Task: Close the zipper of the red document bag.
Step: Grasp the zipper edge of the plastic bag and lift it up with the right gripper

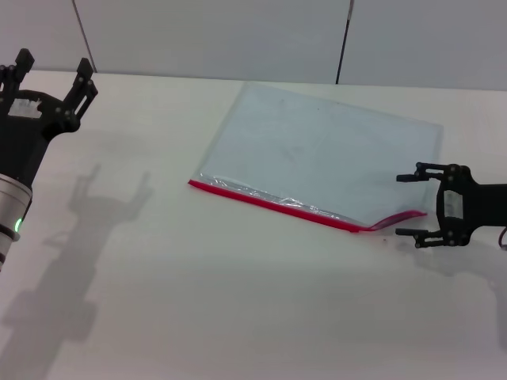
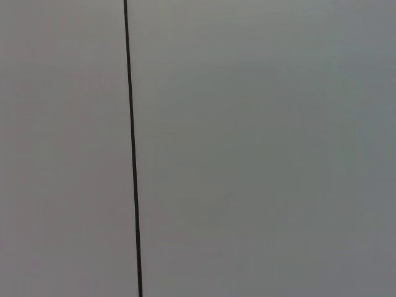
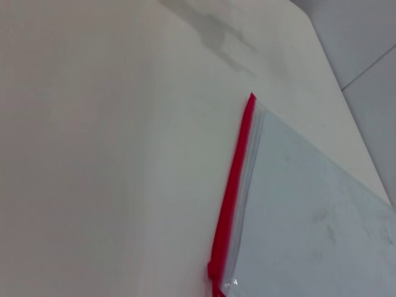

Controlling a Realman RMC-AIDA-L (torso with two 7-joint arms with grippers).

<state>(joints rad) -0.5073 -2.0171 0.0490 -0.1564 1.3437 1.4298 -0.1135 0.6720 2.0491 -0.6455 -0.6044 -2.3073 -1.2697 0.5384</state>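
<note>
Zipper (image 1: 273, 203) trims the near edge of the red document bag (image 1: 317, 154), flat on the bench (image 1: 198, 301). Right gripper (image 1: 410, 206) sits just beside its kinked end, jaws spread; left gripper (image 1: 51, 67) is raised far left, jaws spread.

One red document bag (image 1: 325, 150) lies on the single white bench (image 1: 198, 301). It carries one zipper (image 1: 277, 206), a red strip along one long edge, also seen in the right wrist view (image 3: 234, 192). Two claws are in view: one left claw (image 1: 51, 67) and one right claw (image 1: 405, 206), each showing two fingers. Two dark vertical lines cross the grey wall.
</note>
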